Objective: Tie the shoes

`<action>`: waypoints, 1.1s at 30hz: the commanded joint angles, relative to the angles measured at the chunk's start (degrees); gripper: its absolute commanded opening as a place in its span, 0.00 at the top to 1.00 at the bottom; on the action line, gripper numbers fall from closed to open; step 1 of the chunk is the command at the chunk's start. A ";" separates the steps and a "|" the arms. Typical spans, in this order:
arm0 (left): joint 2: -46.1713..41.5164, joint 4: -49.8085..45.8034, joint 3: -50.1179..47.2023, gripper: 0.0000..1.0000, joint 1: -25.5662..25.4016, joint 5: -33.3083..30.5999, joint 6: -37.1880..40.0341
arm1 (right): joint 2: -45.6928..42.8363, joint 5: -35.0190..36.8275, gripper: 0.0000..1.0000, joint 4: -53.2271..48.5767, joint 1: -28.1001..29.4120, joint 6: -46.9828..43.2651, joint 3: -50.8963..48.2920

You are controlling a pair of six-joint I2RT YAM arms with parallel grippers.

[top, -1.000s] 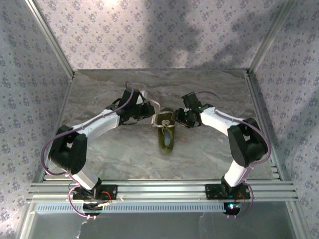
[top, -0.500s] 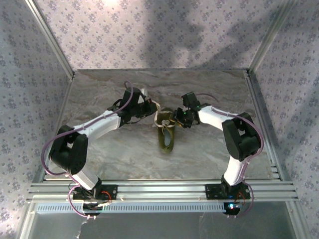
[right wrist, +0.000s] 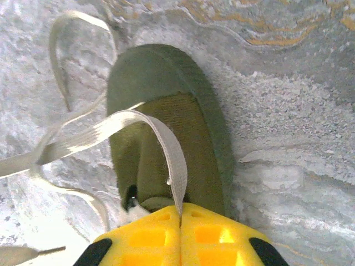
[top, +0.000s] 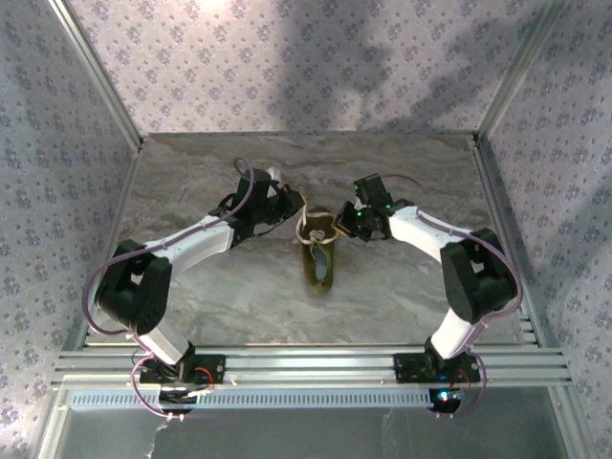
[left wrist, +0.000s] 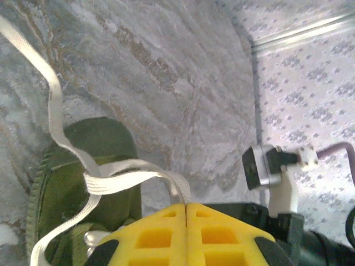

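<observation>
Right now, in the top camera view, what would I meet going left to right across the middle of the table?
Left arm → left tool, pinching a lace → shoe → right tool, pinching another lace → right arm.

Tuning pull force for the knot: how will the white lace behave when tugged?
Probably floppy: the lace is a flat ribbon that arcs and curls loosely from the shoe to the shut right gripper. It looks thin, so it could slip out of that pinch. Hard pulls may drag the small unclamped shoe.
</observation>
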 commanded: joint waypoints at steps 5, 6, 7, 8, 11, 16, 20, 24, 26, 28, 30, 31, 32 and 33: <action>3.39 11.19 -1.17 1.00 -0.98 -1.94 -10.50 | -5.47 3.01 0.94 -0.86 2.12 -1.82 -1.93; 3.69 11.85 -1.17 1.00 -1.18 -2.29 -11.05 | -5.83 3.10 0.93 -0.95 2.33 -1.57 -2.00; 4.02 12.39 -1.17 1.00 -1.56 -2.81 -11.60 | -6.15 3.10 0.93 -0.86 2.60 -1.16 -2.05; 4.25 12.80 -1.17 1.00 -1.84 -3.15 -12.05 | -6.48 3.10 0.93 -0.79 2.74 -0.73 -2.27; 4.87 14.11 -1.25 1.00 -2.64 -4.34 -13.28 | -7.17 3.19 0.92 -0.47 3.46 0.28 -2.48; 5.81 17.14 -2.00 1.00 -3.63 -5.96 -16.21 | -8.48 2.95 0.92 1.62 3.69 2.96 -3.57; 6.43 18.12 -2.14 1.00 -4.66 -6.67 -18.40 | -9.28 3.18 0.92 2.94 3.68 4.58 -4.28; 6.89 18.58 -2.40 1.00 -5.94 -7.64 -20.11 | -9.62 2.98 0.93 4.22 3.43 6.20 -4.93; 7.36 18.82 -2.44 1.00 -6.51 -8.15 -20.78 | -9.68 2.38 0.93 4.92 3.29 6.96 -5.03; 8.00 19.61 -2.31 1.00 -6.80 -8.12 -21.50 | -9.65 2.20 0.93 5.05 3.17 7.41 -5.03; 8.85 20.45 -2.01 1.00 -7.15 -7.83 -22.32 | -9.85 2.27 0.93 5.27 3.12 7.76 -5.36; 9.29 20.77 -1.88 1.00 -7.38 -7.65 -22.73 | -9.92 2.15 0.93 5.40 2.98 7.94 -5.46; 9.57 20.85 -1.78 1.00 -7.62 -7.51 -23.06 | -9.98 2.16 0.93 5.43 2.77 8.24 -5.64; 9.77 20.79 -1.86 1.00 -7.87 -7.55 -23.38 | -10.19 2.16 0.93 5.65 2.65 8.37 -5.83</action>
